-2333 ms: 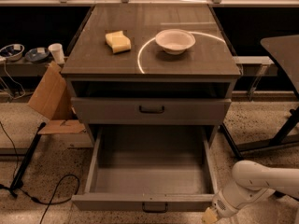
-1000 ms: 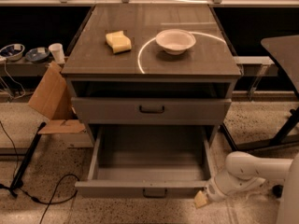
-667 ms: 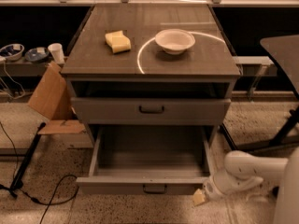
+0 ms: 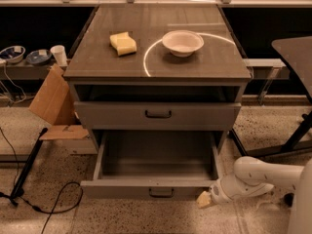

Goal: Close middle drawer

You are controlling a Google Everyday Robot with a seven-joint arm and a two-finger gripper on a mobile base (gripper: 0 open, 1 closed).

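Grey cabinet [image 4: 97, 67] top, up and left of your gripper [image 4: 204, 199], carries a sponge [image 4: 123, 43] and, nearer, a bowl [image 4: 183, 42]. Below them the middle drawer [image 4: 122, 189] stands pulled well out, its front panel just left of the gripper. Your gripper sits low by the drawer's right front corner. You cannot tell whether it touches, but it is clenched.
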